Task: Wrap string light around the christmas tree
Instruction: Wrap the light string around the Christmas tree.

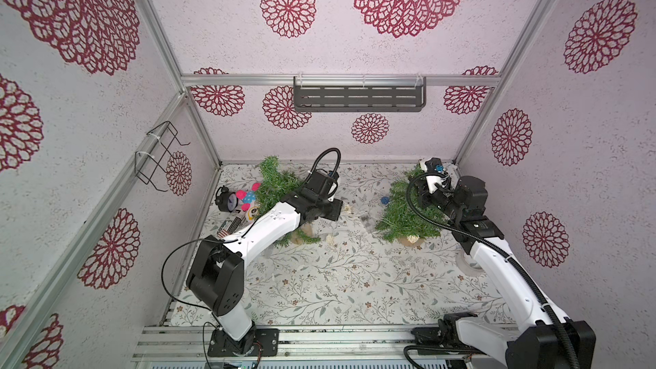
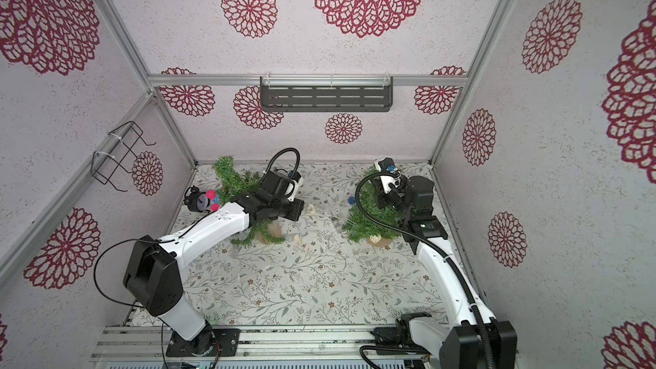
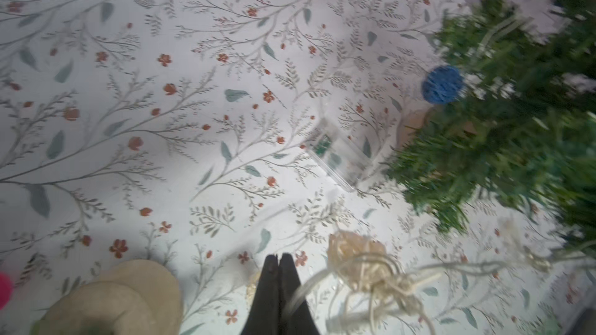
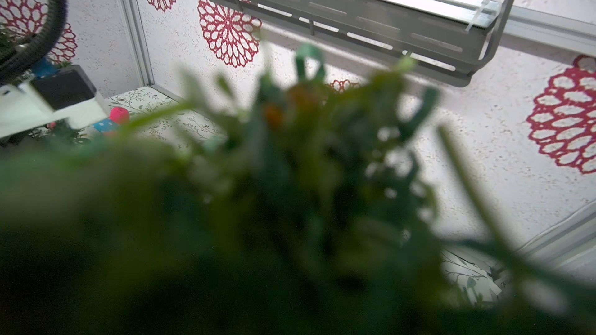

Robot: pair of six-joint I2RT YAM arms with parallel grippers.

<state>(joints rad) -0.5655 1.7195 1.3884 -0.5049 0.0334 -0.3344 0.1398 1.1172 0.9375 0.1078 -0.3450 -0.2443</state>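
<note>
The string light's clear battery box lies flat on the flowered table beside a green christmas tree, which both top views show. Its pale wire sits in a blurred tangle close to my left gripper. That gripper is shut, and one strand seems to run out from between its black fingers. My right gripper is pushed into the upper branches of that tree. In the right wrist view blurred foliage hides its jaws.
Another green tree on a round wooden base stands under my left arm. A blue ball hangs at the right tree's edge. A black alarm clock and pink toys crowd the left wall. A grey shelf hangs on the back wall.
</note>
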